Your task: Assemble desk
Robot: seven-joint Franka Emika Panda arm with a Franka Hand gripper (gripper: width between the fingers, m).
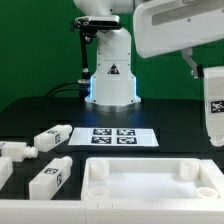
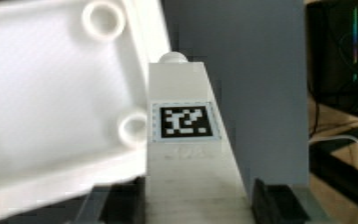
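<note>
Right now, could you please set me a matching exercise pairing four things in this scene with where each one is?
Things: 1 tabletop; 2 marker board; 3 raised leg; 4 loose legs.
Places: A lying at the exterior view's left; B clamped in the gripper; C flat before the robot base; D nearest the exterior camera.
Pairs: 1-D; 2-C; 3-B; 4-A.
</note>
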